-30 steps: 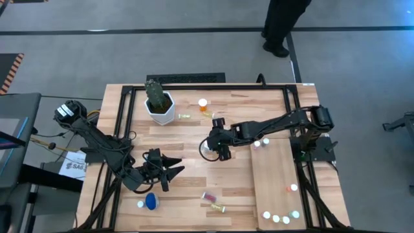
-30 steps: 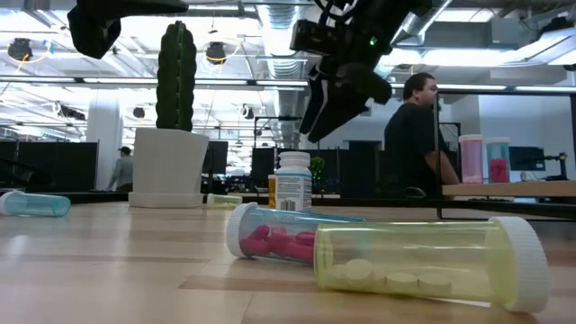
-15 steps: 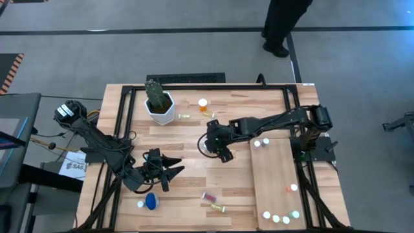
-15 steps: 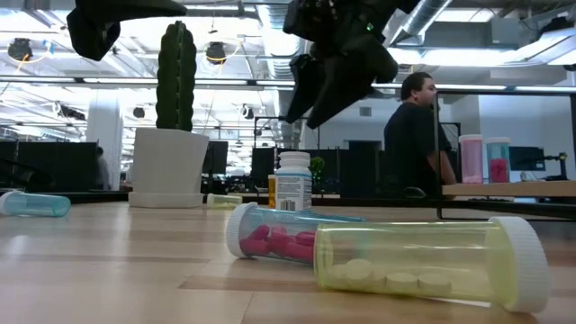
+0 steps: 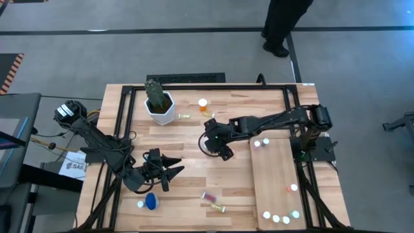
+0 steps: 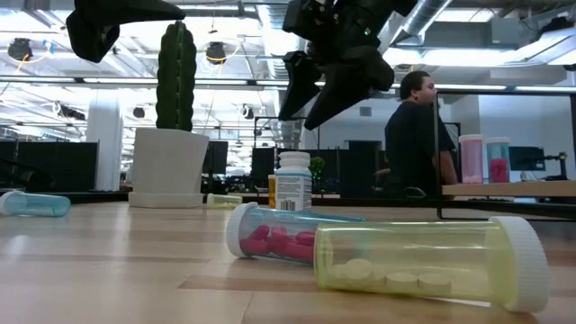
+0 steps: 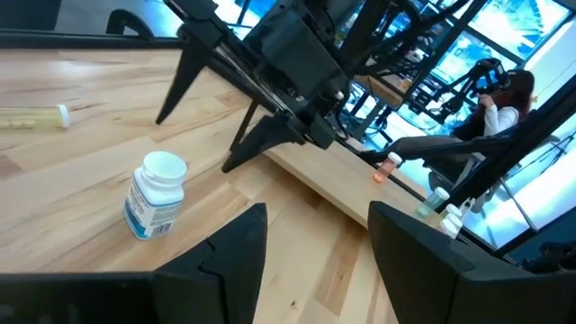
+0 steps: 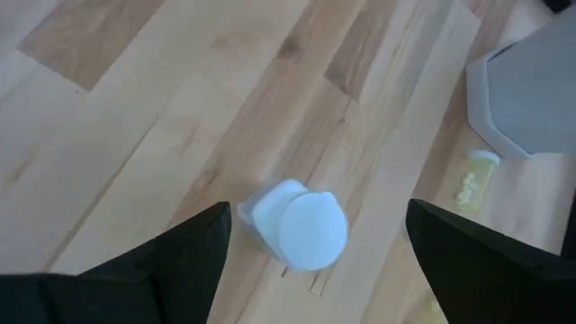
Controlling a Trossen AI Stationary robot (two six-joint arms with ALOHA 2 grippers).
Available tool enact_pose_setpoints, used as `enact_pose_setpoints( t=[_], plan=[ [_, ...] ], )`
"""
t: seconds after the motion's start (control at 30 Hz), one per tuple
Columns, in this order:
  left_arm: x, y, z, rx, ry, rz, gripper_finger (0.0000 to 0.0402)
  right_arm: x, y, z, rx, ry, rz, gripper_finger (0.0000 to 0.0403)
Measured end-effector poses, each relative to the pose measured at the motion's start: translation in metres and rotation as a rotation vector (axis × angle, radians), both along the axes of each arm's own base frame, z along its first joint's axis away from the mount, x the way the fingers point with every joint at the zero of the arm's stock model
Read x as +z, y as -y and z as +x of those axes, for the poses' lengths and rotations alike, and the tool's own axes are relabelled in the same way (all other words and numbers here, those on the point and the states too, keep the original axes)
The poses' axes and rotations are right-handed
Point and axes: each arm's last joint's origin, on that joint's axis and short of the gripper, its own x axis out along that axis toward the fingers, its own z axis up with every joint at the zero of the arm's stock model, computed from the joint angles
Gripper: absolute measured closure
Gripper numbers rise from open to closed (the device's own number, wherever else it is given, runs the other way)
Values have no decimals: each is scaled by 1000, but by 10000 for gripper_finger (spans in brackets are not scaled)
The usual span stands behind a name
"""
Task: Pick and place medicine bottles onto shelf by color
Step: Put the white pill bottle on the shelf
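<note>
A: How is the right gripper [image 8: 310,261]?
B: Its fingers are spread wide above a white bottle [image 8: 297,225] on the table [image 5: 187,139], holding nothing.
A: Around it?
B: The shelf [image 5: 278,175] lies to its right with bottles, the cactus pot [image 5: 160,107] behind. The left gripper [image 5: 173,167] waits half open, empty.

I see 1 white pot with a cactus [image 5: 159,105] near the far-left corner of the planked table [image 5: 181,171]. Beyond the table's far edge from that pot, a person [image 5: 283,22] stands on grey floor.
</note>
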Motion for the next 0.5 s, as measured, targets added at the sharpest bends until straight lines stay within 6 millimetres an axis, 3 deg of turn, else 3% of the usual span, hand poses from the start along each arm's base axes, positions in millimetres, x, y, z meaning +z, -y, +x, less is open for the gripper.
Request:
enact_pose_setpoints(
  t=[0.5],
  plan=[
    [-2,0,0,1,-15,14,219,0,8,0,82,-2,16,46]
  ],
)
